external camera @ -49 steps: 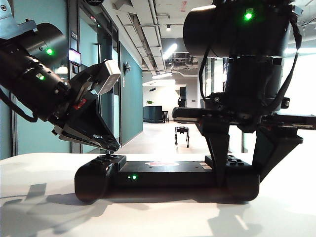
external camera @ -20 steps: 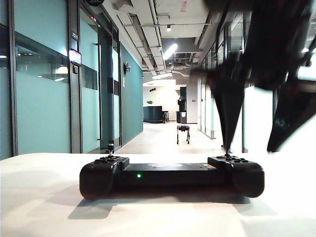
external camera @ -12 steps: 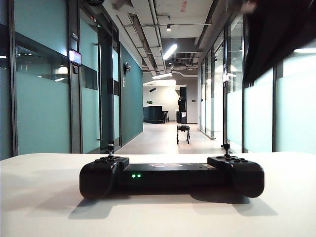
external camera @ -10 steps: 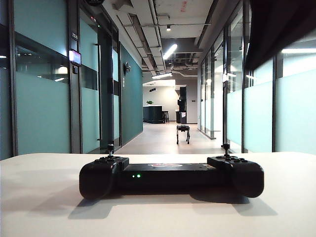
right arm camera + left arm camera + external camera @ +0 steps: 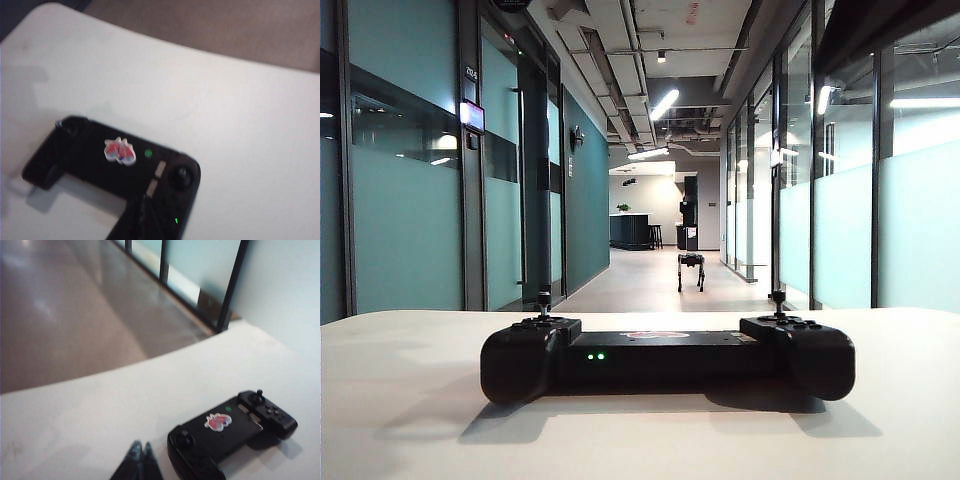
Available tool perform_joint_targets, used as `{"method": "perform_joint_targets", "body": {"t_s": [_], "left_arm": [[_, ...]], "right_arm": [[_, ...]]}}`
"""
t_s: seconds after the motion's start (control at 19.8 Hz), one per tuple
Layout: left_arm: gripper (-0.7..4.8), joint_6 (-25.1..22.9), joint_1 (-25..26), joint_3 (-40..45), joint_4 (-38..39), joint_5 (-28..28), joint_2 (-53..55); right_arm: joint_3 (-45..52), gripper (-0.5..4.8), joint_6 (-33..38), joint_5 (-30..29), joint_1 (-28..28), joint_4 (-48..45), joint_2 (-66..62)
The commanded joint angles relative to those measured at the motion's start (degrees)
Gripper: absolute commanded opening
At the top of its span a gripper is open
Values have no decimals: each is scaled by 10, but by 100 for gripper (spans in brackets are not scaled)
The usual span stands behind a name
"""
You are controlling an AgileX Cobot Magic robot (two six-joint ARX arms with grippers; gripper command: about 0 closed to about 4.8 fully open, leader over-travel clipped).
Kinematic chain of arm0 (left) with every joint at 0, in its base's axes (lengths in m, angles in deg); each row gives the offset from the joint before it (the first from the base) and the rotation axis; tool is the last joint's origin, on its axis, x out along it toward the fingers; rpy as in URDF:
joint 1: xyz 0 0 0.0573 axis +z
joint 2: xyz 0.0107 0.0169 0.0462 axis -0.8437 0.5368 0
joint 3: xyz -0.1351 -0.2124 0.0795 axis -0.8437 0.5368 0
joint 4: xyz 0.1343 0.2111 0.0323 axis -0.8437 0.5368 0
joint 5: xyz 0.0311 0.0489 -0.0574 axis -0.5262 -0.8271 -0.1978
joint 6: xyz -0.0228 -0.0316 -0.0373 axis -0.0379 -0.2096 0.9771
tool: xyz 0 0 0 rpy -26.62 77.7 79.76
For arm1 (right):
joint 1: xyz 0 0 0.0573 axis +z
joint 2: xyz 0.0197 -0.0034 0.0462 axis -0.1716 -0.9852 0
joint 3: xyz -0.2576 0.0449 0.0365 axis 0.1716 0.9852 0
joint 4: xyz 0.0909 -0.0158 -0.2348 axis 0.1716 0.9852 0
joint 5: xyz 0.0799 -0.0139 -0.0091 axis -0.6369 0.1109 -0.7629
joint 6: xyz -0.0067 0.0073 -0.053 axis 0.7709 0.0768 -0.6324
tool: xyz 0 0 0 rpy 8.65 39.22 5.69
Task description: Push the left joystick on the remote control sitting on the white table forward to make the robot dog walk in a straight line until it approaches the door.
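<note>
Left gripper (image 5: 140,460) and right gripper (image 5: 145,215) both hang closed, empty.

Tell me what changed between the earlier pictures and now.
Both arms lifted off the remote control and left the exterior view. The left tool, shut, let go of the left joystick; the right tool, which straddled the remote's right end, also pulled up and shut. The remote, white table and robot dog stayed put.

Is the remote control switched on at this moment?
On: the remote control on the white table shows two small green lights lit on its front edge.
</note>
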Motion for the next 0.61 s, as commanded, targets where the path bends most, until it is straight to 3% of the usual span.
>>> {"method": "perform_joint_targets", "body": {"t_s": [0.05, 0.4, 0.61], "left_arm": [[-5, -3, 0, 44, -80, 1, -40], [-5, -3, 0, 128, -181, -4, -71], [-5, -1, 0, 155, -250, -40, -71]], "right_arm": [[-3, -1, -2, 3, 0, -15, 1], [-3, -1, -2, 3, 0, -15, 1], [-3, -1, -2, 3, 0, -15, 1]]}}
